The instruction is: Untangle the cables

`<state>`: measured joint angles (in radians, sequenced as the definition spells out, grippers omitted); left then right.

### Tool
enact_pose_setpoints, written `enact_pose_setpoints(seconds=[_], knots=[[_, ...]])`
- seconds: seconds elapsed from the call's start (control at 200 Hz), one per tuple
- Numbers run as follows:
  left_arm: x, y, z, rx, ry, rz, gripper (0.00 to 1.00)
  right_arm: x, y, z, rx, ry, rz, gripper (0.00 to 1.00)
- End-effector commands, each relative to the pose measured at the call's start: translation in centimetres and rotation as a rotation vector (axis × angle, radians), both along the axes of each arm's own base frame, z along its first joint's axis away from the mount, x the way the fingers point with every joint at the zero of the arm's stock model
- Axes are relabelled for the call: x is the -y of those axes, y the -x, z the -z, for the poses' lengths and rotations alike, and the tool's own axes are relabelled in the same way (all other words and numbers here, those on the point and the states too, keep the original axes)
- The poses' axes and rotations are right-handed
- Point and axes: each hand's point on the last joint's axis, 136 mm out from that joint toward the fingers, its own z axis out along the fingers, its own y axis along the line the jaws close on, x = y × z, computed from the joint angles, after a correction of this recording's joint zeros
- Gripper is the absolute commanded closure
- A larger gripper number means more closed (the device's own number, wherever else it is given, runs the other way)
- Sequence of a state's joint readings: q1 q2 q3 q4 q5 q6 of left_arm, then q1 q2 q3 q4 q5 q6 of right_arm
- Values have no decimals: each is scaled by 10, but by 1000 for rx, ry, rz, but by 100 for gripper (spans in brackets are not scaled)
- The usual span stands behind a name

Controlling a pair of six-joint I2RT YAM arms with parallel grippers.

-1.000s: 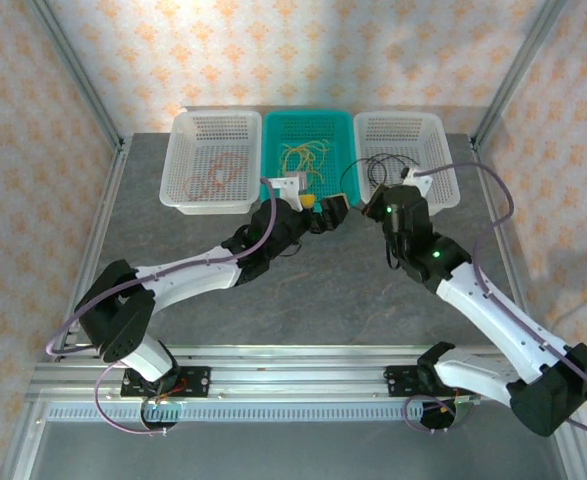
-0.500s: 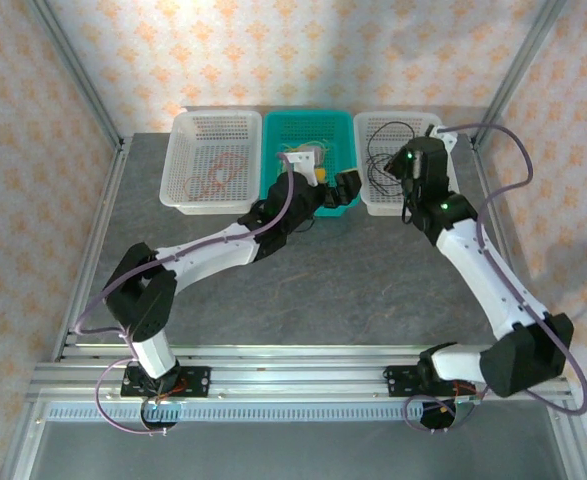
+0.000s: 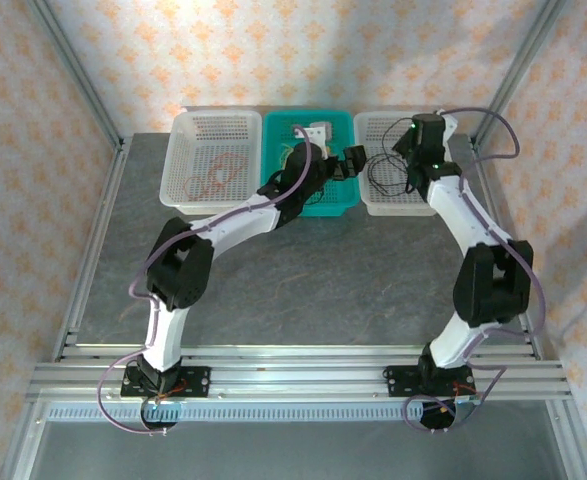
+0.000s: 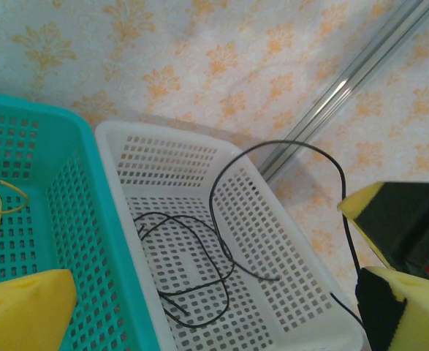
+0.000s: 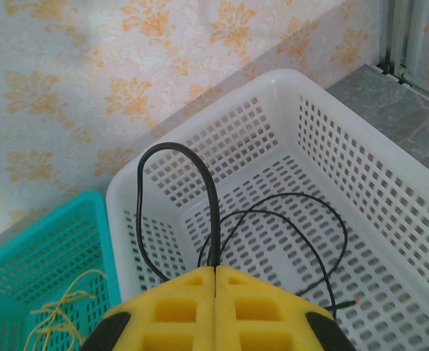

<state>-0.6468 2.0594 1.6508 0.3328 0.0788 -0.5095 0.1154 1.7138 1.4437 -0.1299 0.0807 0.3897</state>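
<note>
Just above the white basket [image 5: 272,82], right gripper [image 5: 215,281] pinches a black cable [image 5: 210,212]; left gripper [image 4: 207,300], alongside, spread wide.

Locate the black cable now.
In the right wrist view the black cable lies in the white basket, right of the teal basket, one loop pinched in the right gripper.

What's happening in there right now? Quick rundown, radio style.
Left gripper open, at teal basket's right edge. Right gripper shut on black cable, above right white basket. Yellow cables lie in teal basket.
</note>
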Motion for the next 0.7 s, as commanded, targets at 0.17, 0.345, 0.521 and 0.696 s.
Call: enact_pose_setpoints(seconds=[0.17, 0.345, 0.521, 0.696], knots=[[17, -14, 16, -32, -42, 44, 1, -11, -55, 23, -29, -50, -31, 100], [19, -13, 27, -60, -52, 55, 1, -3, -63, 56, -94, -70, 5, 86], [17, -13, 37, -92, -86, 47, 1, 9, -63, 81, -141, -80, 43, 69], [18, -8, 34, -86, -118, 45, 1, 4, -59, 66, -112, -78, 4, 59]])
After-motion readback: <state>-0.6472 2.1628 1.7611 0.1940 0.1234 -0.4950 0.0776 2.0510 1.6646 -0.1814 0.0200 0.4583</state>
